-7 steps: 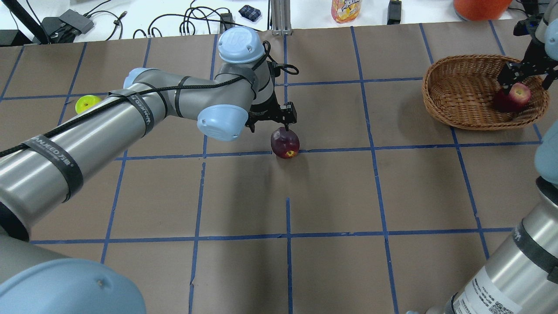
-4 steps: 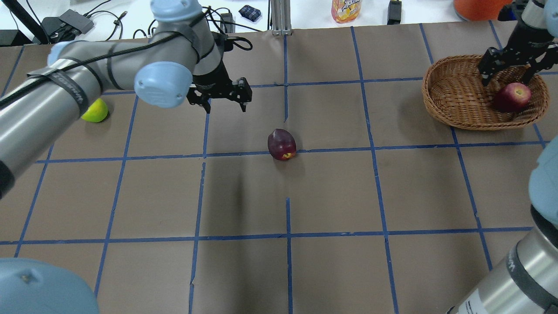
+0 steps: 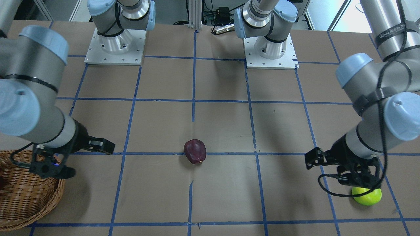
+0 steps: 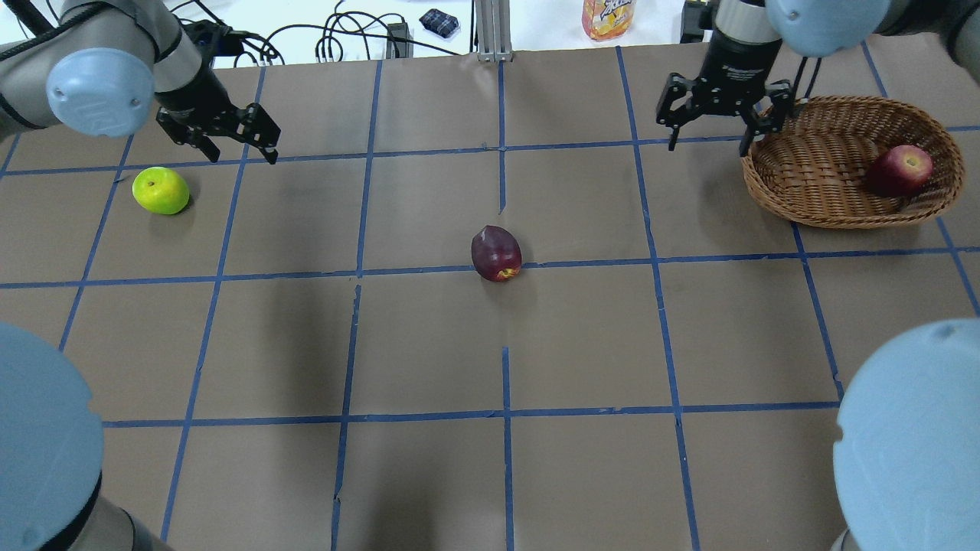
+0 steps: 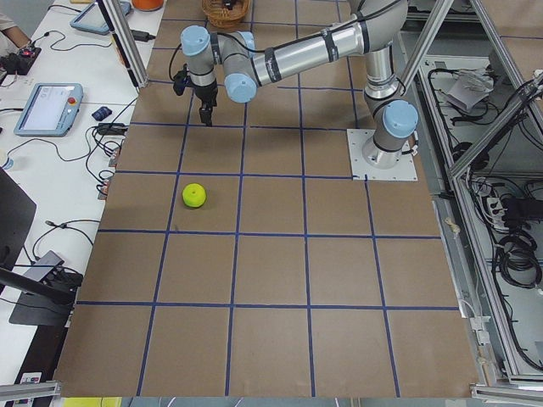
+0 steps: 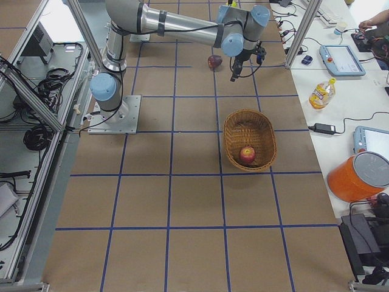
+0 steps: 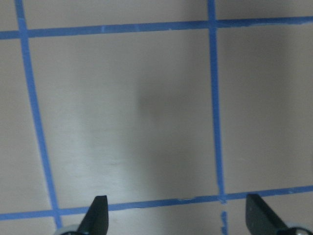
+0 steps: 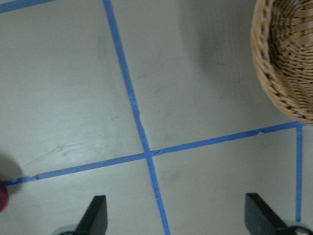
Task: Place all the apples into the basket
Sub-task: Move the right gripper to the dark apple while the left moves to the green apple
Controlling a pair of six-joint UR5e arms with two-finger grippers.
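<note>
I had both tools hanging empty above the counter [image 4: 582,337]. The left tool [image 4: 230,149] stood with its jaws wide apart at the far left. Its wrist camera showed only bare brown paper and blue tape lines [image 4: 505,264] between the two fingertips. The green apple [image 4: 161,190] sat on the counter just to the left of that tool and a little nearer to me, not touching it and with nothing gripping it. The purple apple [image 4: 496,253] lay on its own near the middle of the counter, on a tape line, well apart from both tools. The right tool [image 4: 708,145] was also spread open and held nothing. It hovered over the far right part of the counter, just beside the left rim of the basket [image 4: 811,176] and outside it. Its wrist camera caught the woven rim in the upper right corner, a tape crossing below the jaws, and a dark red sliver at the left edge. I took that sliver for the purple apple but could not be sure. The basket stood at the far right of the counter. The red apple [image 4: 902,170] rested inside it, against the right-hand wall with its stem end up. So one apple was in the basket and two were out on the counter.
</note>
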